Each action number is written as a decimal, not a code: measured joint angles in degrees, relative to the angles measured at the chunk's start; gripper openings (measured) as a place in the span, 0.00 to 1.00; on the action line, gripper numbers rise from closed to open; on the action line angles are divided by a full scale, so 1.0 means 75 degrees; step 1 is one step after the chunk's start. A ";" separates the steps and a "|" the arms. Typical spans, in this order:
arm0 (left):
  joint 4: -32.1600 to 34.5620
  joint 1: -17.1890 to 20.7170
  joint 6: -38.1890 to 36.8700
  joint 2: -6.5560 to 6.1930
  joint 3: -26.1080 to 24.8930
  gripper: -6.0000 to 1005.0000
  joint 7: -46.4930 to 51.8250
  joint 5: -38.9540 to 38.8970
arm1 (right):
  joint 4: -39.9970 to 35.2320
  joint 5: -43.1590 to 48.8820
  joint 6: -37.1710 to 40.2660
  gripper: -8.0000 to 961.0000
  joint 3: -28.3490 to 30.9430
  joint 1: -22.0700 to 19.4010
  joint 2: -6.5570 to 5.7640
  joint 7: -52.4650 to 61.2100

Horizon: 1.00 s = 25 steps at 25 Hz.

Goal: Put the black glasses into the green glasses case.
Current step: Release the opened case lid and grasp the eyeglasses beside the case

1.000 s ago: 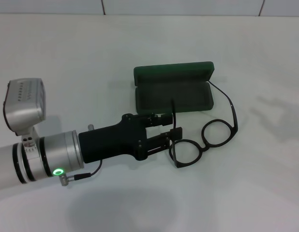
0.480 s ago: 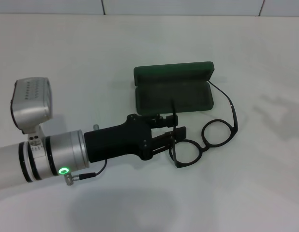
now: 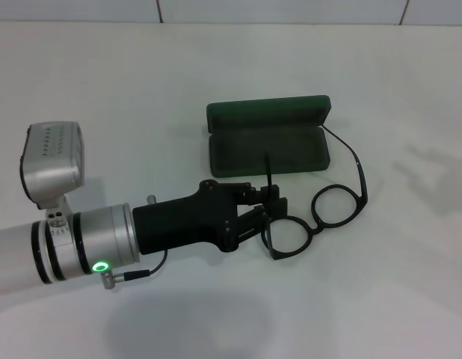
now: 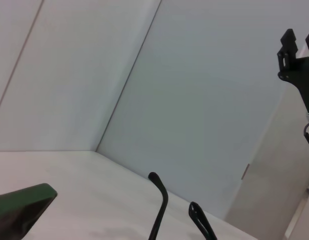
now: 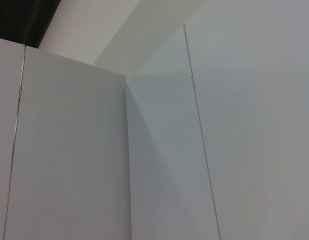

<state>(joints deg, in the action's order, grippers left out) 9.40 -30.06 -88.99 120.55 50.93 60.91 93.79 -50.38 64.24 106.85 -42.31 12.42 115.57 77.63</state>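
The black glasses lie on the white table just in front of the green glasses case, which is open with its lid standing at the back. The temple arms are unfolded; one runs along the case's right end, the other crosses its front edge. My left gripper reaches in from the left and is closing on the glasses where the near lens meets its temple. The left wrist view shows two temple tips and a corner of the case. My right gripper hangs far off, raised.
The white table spreads on all sides of the case and glasses, ending at a white wall at the back. The left arm's silver wrist and camera block lie over the table's near left.
The left arm has edged right toward the glasses. Its fingers, further apart a second ago, are closing on the frame by the near lens. Glasses and case have not moved.
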 joint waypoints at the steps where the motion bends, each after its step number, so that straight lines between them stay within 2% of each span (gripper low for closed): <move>1: 0.0000 0.0000 -0.0009 -0.0002 0.0000 0.24 0.0000 0.0000 | 0.0008 0.0001 0.0000 0.36 0.0003 0.0011 0.0000 -0.0001; 7: 0.0000 0.0012 -0.0029 0.0008 0.0006 0.25 0.0003 -0.0025 | 0.0013 0.0030 -0.0005 0.36 0.0005 0.0019 0.0000 -0.0012; 12: -0.0011 0.0012 -0.0045 0.0007 0.0006 0.21 0.0031 -0.0029 | 0.0015 0.0041 -0.0023 0.36 0.0006 0.0020 0.0000 -0.0016; 16: -0.0012 0.0013 -0.0119 0.0005 0.0001 0.11 0.0067 -0.0032 | 0.0062 0.0055 -0.0045 0.36 0.0006 0.0039 0.0001 -0.0016; 18: -0.0012 0.0013 -0.0291 0.0001 -0.0001 0.06 0.0079 -0.0034 | 0.0129 0.0057 -0.0045 0.36 0.0006 0.0064 0.0000 -0.0019; 25: -0.0005 0.0023 -0.1353 -0.0051 0.0004 0.05 0.0264 -0.0008 | 0.0216 0.0060 0.0000 0.36 0.0005 0.0126 -0.0011 -0.0049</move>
<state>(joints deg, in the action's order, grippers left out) 9.36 -29.89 -99.14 120.17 50.96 62.89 93.73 -48.76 64.69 106.86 -42.27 13.37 115.49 77.27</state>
